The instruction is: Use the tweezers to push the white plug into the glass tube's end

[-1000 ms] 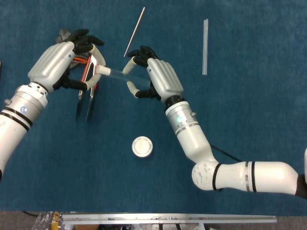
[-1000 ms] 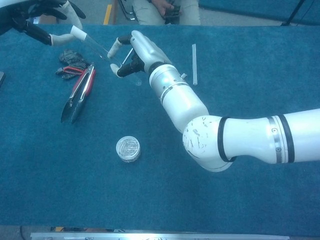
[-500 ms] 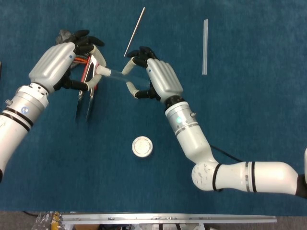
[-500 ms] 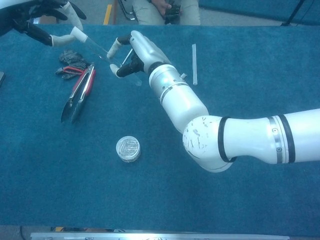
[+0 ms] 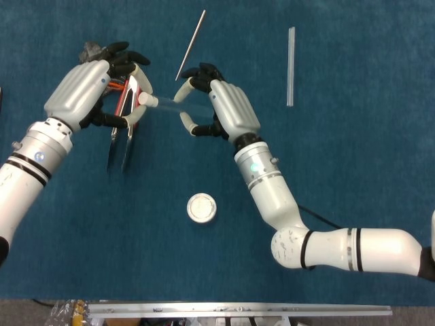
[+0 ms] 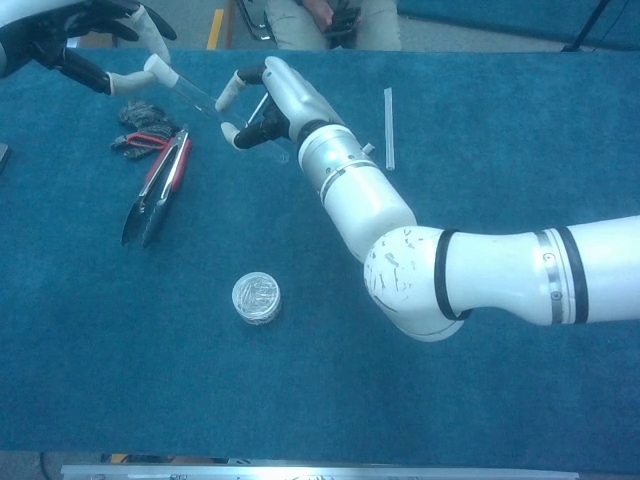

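Observation:
A clear glass tube (image 5: 178, 104) hangs above the table between my two hands. Its left end carries the white plug (image 5: 145, 99), also seen in the chest view as the plug (image 6: 160, 70). My left hand (image 5: 85, 89) pinches that plug end with its fingertips. My right hand (image 5: 229, 111) holds the tube's other end between thumb and finger. The red and silver tweezers (image 5: 122, 132) lie on the blue table partly under my left hand, and neither hand touches them. In the chest view the tweezers (image 6: 155, 190) lie in full sight.
A thin metal rod (image 5: 191, 44) lies behind the hands and a second glass tube (image 5: 291, 66) lies at the back right. A round white dish (image 5: 202, 208) sits in front. A dark crumpled thing (image 6: 140, 115) lies by the tweezers' far end.
Both hands with the tube between them have barely moved. The tweezers have not moved.

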Action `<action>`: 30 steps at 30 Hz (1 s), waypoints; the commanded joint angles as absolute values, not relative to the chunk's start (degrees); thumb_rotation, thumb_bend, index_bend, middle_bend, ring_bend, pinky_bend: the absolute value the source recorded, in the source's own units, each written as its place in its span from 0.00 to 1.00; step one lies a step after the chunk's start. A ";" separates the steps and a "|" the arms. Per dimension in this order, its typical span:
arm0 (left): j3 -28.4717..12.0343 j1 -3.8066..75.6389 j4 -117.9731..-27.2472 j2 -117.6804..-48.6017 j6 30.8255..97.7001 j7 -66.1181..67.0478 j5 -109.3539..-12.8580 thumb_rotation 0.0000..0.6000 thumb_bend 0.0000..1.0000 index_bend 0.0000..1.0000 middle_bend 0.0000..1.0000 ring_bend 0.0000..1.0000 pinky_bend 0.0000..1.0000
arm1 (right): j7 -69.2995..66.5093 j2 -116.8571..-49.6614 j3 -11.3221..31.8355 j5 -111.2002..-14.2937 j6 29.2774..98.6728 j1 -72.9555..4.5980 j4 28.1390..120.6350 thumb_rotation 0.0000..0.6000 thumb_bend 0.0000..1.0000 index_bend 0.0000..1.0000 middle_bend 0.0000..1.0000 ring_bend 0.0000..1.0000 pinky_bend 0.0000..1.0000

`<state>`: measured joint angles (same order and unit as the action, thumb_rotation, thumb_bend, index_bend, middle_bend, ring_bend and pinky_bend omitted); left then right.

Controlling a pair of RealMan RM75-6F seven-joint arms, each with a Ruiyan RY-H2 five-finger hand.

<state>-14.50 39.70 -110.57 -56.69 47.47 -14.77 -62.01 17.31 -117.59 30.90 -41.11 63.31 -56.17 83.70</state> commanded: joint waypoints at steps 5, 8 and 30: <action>-14.45 39.91 -110.95 -57.21 47.67 -14.01 -61.61 1.00 0.36 0.49 0.22 0.03 0.08 | 17.12 -117.73 31.04 -41.27 63.38 -56.32 83.57 1.00 0.44 0.62 0.25 0.08 0.26; -14.44 39.98 -110.93 -57.27 47.67 -13.78 -61.52 1.00 0.36 0.49 0.22 0.03 0.08 | 17.41 -117.62 30.93 -41.06 63.31 -56.36 83.55 1.00 0.44 0.62 0.25 0.08 0.26; -11.20 38.04 -104.98 -52.89 50.50 -7.25 -73.17 1.00 0.36 0.19 0.13 0.00 0.08 | 31.11 -108.71 25.24 -36.55 63.77 -55.90 90.41 1.00 0.44 0.63 0.25 0.08 0.26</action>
<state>-11.78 38.53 -105.88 -52.89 49.46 -8.33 -72.00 29.66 -109.91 26.26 -37.48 63.78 -56.00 89.50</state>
